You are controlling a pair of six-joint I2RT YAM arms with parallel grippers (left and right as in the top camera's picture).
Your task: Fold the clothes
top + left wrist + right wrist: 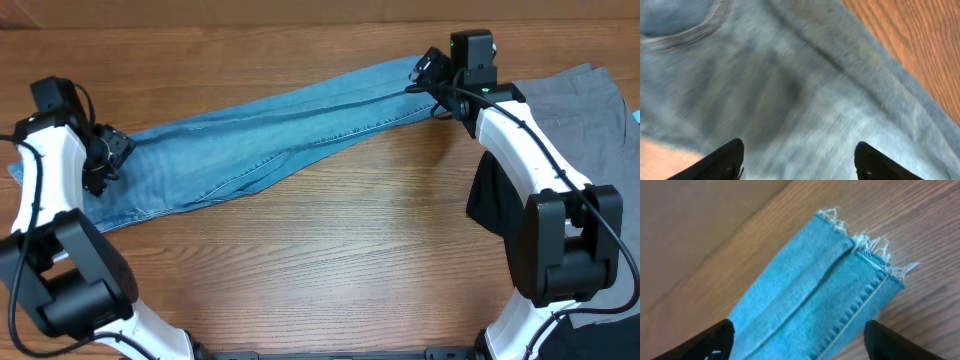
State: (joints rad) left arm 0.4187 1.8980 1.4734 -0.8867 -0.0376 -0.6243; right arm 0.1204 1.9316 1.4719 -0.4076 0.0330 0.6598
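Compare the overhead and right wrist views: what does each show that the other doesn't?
Only overhead: the whole jeans stretched out, the left gripper at their wide end, a grey garment and a black garment. Only right wrist: the frayed threads and stitching at the leg hem. Both: the right gripper, open, at that hem on the wooden table.

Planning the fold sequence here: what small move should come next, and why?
Probably lower the right claw and close it on the frayed hem of the light blue denim jeans. They lie flat, leg on leg, with that claw open above the hem end, while the left claw hangs open over the pocket end.
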